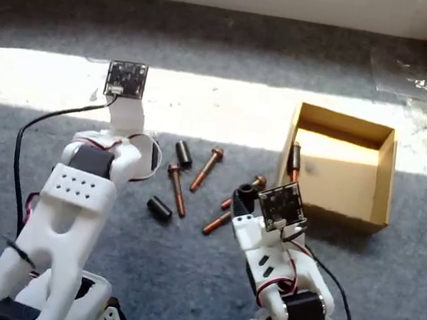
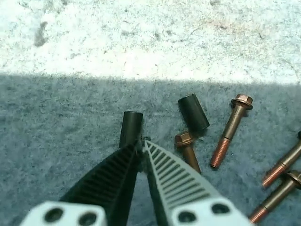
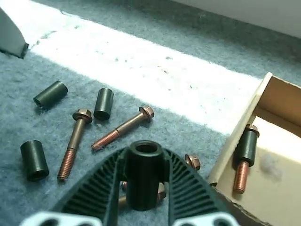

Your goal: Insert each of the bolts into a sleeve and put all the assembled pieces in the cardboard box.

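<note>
**Bolt-and-sleeve assembly on a grey carpeted table [image 1: 384, 288], with one assembled piece in the box.**

The right gripper [image 3: 146, 160] pinches a black sleeve [image 3: 143, 181] upright with its bore uppermost. It holds the sleeve over the middle of the carpet, near the left wall of the cardboard box [image 1: 383, 179]. The left gripper [image 2: 142, 142] has its fingers pressed together, and its tips are well above the carpet, clear of a second sleeve [image 2: 131, 125] lying flat. A third sleeve [image 1: 183, 153] and a fourth sleeve [image 1: 159, 208] lie loose between the arms, among copper-coloured bolts. These include a long bolt [image 1: 206, 168] and a nearer bolt [image 1: 177, 189]. The box stands toward the far right of the carpet. Inside it, the assembled piece [image 1: 296, 160] rests against the left inner wall.
</note>
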Controlling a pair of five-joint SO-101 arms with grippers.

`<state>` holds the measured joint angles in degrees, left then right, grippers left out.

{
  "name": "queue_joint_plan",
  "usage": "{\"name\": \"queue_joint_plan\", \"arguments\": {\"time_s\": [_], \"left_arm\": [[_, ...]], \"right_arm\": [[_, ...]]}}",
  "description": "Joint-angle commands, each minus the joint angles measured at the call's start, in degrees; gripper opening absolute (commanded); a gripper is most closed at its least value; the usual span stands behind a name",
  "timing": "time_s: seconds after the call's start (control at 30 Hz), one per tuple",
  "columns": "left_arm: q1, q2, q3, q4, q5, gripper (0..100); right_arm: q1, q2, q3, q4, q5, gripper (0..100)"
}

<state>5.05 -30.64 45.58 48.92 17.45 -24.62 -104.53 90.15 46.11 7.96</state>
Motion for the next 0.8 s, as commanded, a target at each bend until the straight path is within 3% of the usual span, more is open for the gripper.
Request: {"name": "queue_joint_plan", "arguments": {"time_s": [0.0,0.27,0.6,0.77], "left_arm": [[0.9,4.6,-2.9,-4.4,5.7,1],[1.3,11.5,-3.4,-8.4,18.1,1],[8.1,12.0,-4.5,-8.4,18.8,2],[8.4,12.0,-3.6,-8.4,19.1,12]], "right_arm": [[0.7,-0.7,-0.6,-1.4,-0.6,0.5],[0.4,-0.7,0.8,-1.5,-0.6,0.5],[0.4,-0.7,0.8,-1.5,-0.6,0.5],[0.4,-0.7,0.8,-1.5,-0.6,0.5]]}}
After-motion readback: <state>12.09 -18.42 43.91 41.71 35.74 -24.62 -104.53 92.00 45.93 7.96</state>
